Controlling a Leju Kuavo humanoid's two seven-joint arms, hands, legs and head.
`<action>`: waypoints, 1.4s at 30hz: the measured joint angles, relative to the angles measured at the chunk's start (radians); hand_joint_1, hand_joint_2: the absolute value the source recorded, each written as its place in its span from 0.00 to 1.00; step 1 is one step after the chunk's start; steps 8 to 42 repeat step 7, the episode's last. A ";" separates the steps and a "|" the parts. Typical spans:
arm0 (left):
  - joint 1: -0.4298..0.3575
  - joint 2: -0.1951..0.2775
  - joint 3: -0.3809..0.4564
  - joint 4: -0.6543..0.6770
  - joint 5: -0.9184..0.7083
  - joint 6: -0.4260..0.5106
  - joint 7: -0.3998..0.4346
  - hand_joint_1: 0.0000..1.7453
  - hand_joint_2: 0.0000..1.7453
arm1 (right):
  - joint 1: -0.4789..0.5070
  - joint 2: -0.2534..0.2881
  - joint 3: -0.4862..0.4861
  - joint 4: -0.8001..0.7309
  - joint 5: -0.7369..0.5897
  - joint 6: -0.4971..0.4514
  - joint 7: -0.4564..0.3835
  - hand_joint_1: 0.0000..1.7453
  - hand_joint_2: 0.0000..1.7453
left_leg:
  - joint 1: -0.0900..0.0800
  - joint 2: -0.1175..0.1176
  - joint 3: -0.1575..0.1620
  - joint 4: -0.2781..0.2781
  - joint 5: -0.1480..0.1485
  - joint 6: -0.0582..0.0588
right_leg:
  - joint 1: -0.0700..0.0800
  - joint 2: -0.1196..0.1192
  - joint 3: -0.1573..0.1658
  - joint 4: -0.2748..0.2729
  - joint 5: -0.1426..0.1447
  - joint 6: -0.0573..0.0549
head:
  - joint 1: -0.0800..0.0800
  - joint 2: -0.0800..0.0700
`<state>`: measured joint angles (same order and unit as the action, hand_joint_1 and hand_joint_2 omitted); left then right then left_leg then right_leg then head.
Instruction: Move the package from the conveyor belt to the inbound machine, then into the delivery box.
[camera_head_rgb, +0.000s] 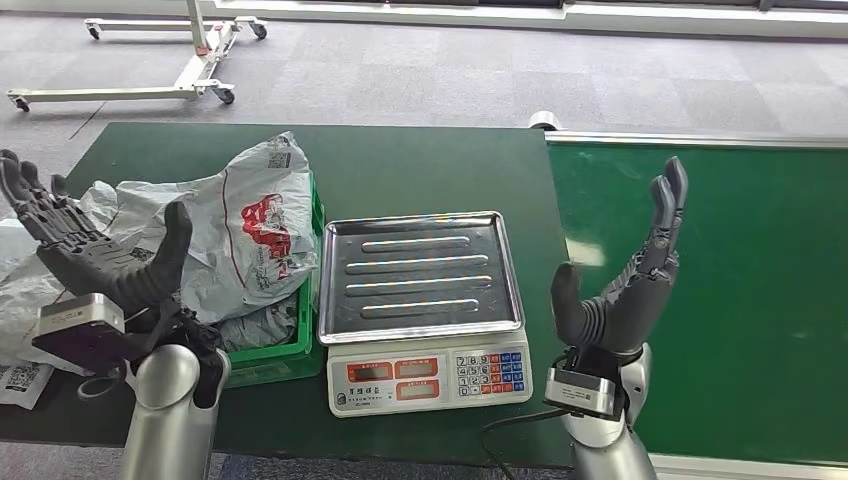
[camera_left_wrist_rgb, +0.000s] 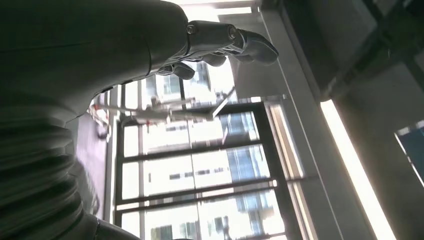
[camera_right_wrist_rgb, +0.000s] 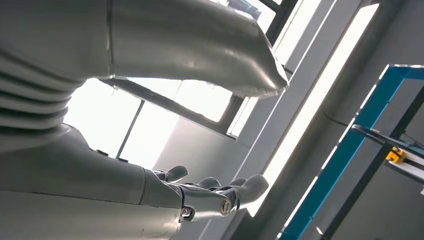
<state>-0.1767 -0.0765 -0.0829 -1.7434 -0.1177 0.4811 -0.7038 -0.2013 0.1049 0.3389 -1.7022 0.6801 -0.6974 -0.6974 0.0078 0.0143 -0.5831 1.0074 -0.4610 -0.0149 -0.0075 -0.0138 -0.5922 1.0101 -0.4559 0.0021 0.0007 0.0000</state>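
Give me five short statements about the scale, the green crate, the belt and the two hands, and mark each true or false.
1. The scale's steel tray holds a package. False: the tray is bare.
2. Grey plastic packages are piled in the green crate. True.
3. The right hand grips a package. False: it is raised, open and holds nothing.
4. The left hand is open above the packages. True.
5. The green conveyor belt lies to the left of the scale. False: it lies to its right.

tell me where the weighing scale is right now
In the head view the weighing scale sits on the dark green table, centre front, between the green crate of grey packages on its left and the conveyor belt on its right.
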 joint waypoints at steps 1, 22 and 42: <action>0.023 0.003 -0.039 -0.015 -0.004 -0.036 0.000 0.00 1.00 | 0.012 0.003 -0.001 -0.011 0.012 0.000 0.000 0.00 1.00 | 0.000 0.000 0.000 0.000 0.000 0.000 | 0.000 0.000 0.000 0.000 0.000 0.000 | 0.000 0.000; 0.118 0.010 -0.215 -0.038 -0.030 -0.144 0.001 0.00 1.00 | 0.069 0.031 0.001 -0.091 0.076 0.000 -0.001 0.00 1.00 | 0.000 0.000 0.000 0.000 -0.001 0.000 | 0.000 0.000 0.000 0.000 0.000 0.000 | 0.000 0.000; 0.118 0.010 -0.215 -0.038 -0.030 -0.144 0.001 0.00 1.00 | 0.069 0.031 0.001 -0.091 0.076 0.000 -0.001 0.00 1.00 | 0.000 0.000 0.000 0.000 -0.001 0.000 | 0.000 0.000 0.000 0.000 0.000 0.000 | 0.000 0.000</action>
